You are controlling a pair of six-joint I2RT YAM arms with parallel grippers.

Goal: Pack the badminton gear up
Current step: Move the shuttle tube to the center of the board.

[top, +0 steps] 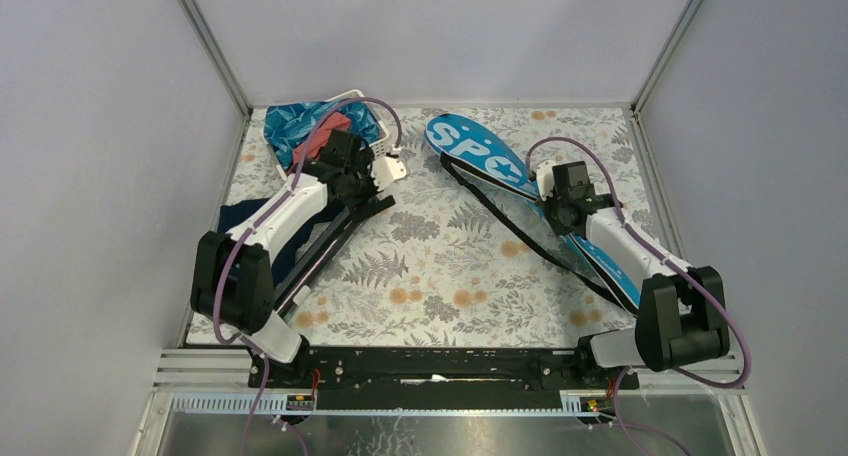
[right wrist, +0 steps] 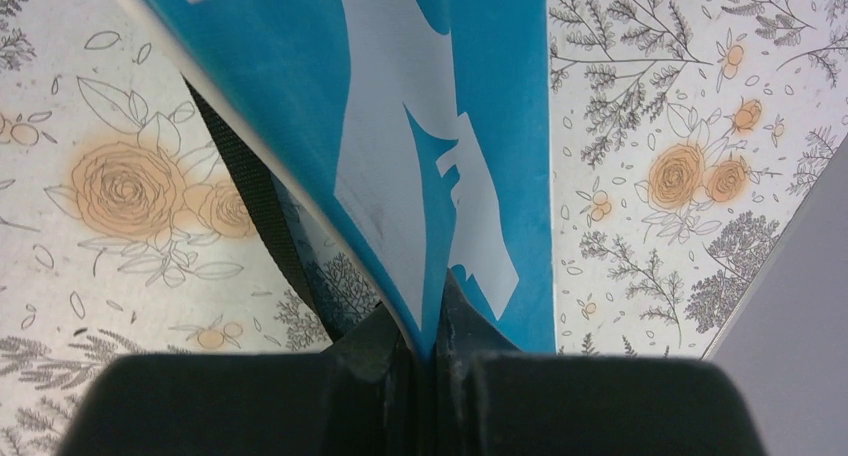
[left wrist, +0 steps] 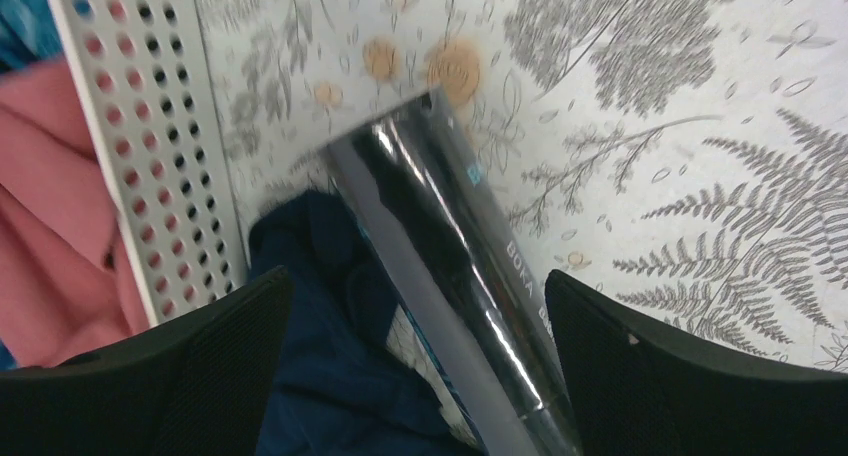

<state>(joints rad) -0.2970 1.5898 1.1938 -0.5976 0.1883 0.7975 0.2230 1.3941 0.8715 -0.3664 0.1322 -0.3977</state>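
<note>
The blue bag [top: 478, 154] is laid diagonally on the floral tabletop [top: 440, 266]. Its fabric is pinched in the closed right claw [right wrist: 430, 321], with that arm reached forward over it. The black tube [left wrist: 450, 266] is straddled by the widely spread left claw [left wrist: 415, 296], near the white basket [left wrist: 150, 136].

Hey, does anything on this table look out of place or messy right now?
Nothing looks spilled or damaged. The tube lies slanted against a bunched navy cloth beside the basket, and the bag has its strap trailing loose across the table.
</note>
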